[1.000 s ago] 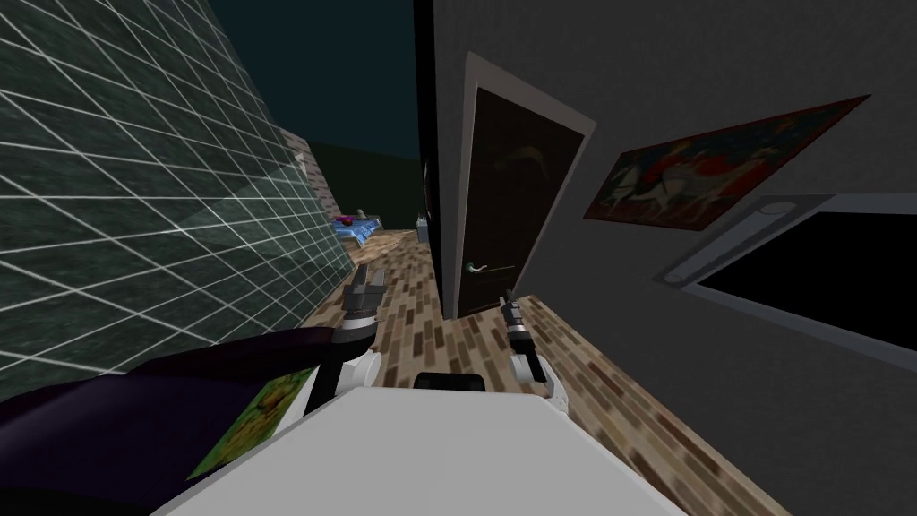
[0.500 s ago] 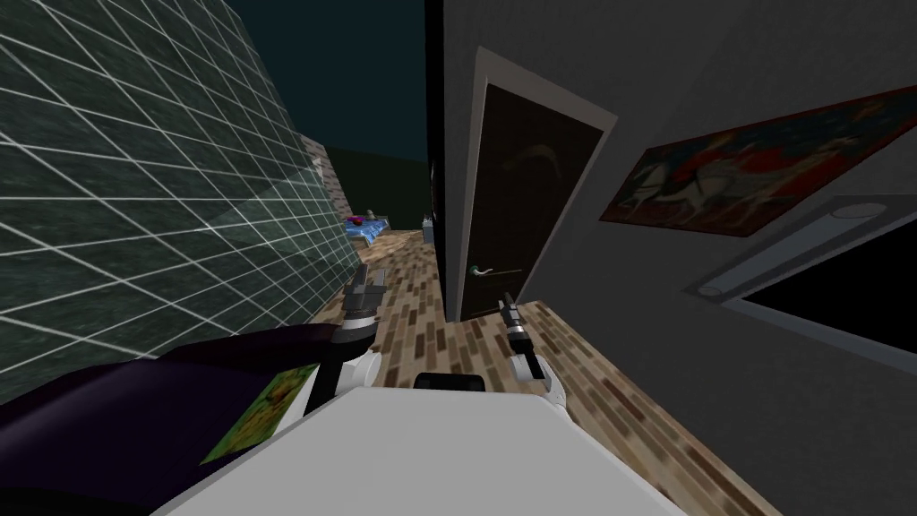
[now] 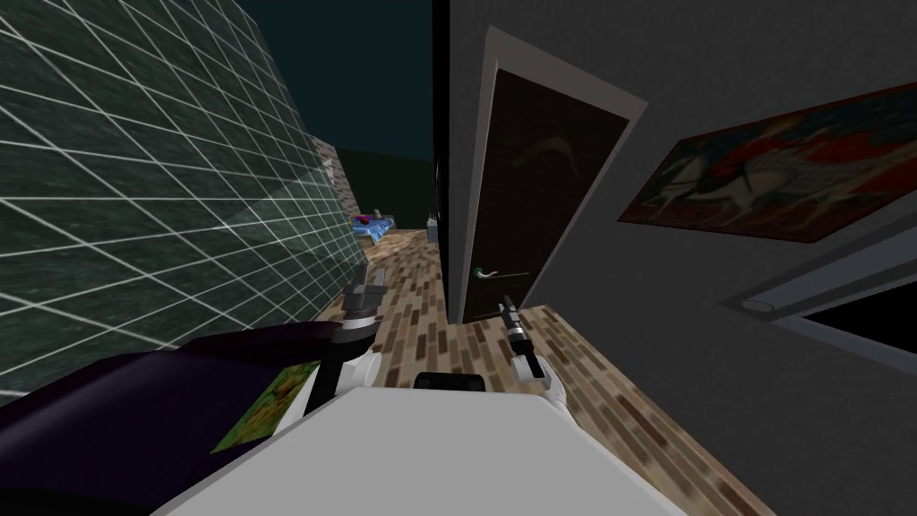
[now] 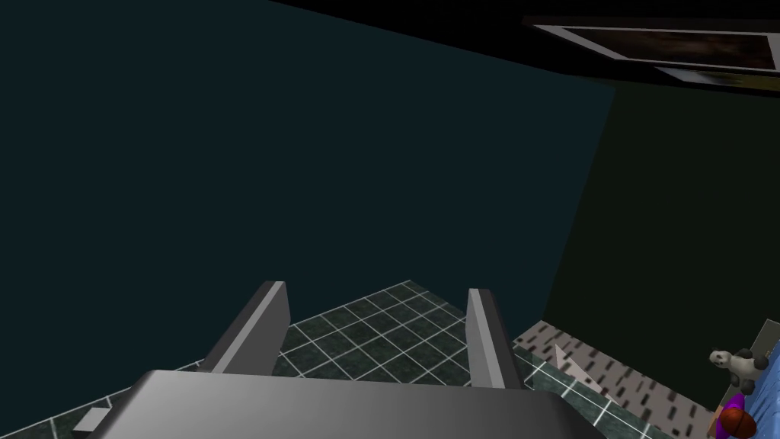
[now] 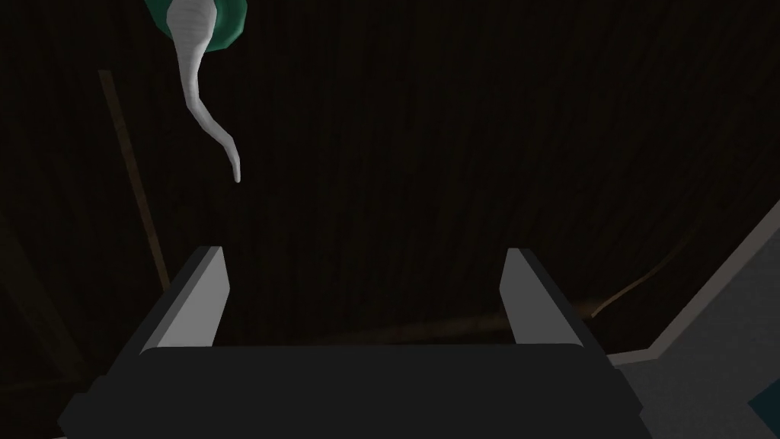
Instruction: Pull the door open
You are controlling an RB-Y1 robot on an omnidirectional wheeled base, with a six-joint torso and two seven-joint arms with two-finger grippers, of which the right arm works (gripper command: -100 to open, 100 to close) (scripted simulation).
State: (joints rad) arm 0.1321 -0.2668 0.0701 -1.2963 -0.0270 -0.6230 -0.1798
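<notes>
Closing in, the dark door [image 3: 546, 197] is brought nearer, its handle [image 5: 194, 76] seen just beyond the released right claw [image 5: 366, 263], left claw [image 4: 377, 293] likewise released, so grasping is judged next.

Clear air between right hand [image 5: 366, 257] and white lever handle [image 5: 196, 72], dark door [image 5: 457, 152] just behind it.

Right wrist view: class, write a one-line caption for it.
Open right claw facing the dark door, its pale lever handle ahead and off-centre, not yet grasped.
</notes>
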